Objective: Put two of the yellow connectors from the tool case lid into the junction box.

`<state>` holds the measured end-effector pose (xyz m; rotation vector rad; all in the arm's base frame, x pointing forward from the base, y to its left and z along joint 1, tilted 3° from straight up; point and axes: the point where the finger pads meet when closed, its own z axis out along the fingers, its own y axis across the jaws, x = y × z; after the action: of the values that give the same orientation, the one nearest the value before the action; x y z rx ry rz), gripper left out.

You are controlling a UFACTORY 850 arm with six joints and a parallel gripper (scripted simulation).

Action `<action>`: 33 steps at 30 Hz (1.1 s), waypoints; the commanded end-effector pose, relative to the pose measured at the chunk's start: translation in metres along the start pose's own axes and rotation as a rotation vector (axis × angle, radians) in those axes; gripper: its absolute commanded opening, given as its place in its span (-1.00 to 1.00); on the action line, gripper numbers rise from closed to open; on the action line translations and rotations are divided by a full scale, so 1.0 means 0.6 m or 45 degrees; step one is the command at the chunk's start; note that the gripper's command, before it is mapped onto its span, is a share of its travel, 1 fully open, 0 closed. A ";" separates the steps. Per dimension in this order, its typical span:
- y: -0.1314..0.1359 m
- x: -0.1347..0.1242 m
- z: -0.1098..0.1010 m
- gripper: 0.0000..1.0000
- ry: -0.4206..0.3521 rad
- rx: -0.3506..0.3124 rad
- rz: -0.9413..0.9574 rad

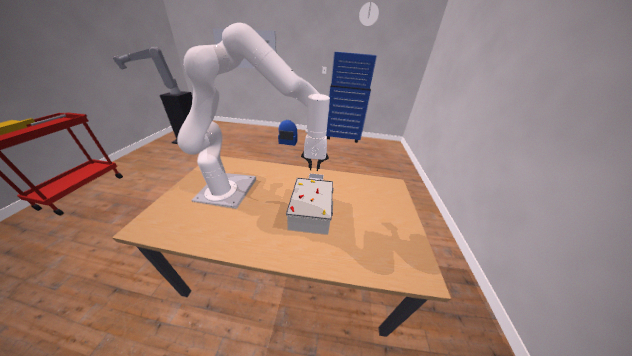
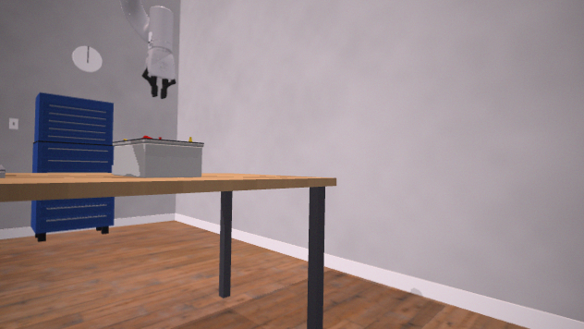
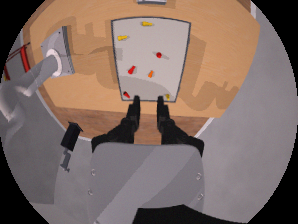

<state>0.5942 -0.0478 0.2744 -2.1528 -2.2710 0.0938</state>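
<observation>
The grey tool case stands on the table, and its lid also shows in the wrist view. Loose connectors lie on the lid: yellow ones, red ones and an orange one. The small steel junction box sits on the table just beyond the case's far end. My gripper hangs high above the case. Its fingers stand a little apart with nothing between them.
The arm's base plate is bolted to the table left of the case. A blue drawer cabinet stands at the back wall. A red cart stands far left on the floor.
</observation>
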 end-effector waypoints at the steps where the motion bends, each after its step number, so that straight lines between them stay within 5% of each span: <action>1: 0.021 -0.025 0.023 -0.42 0.000 -0.002 -0.126; 17: 0.102 -0.167 0.168 -0.42 0.000 -0.002 -0.796; 33: 0.112 -0.193 0.210 -0.42 0.000 -0.001 -0.914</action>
<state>0.6608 -0.1635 0.1564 -1.2131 -2.8635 0.0825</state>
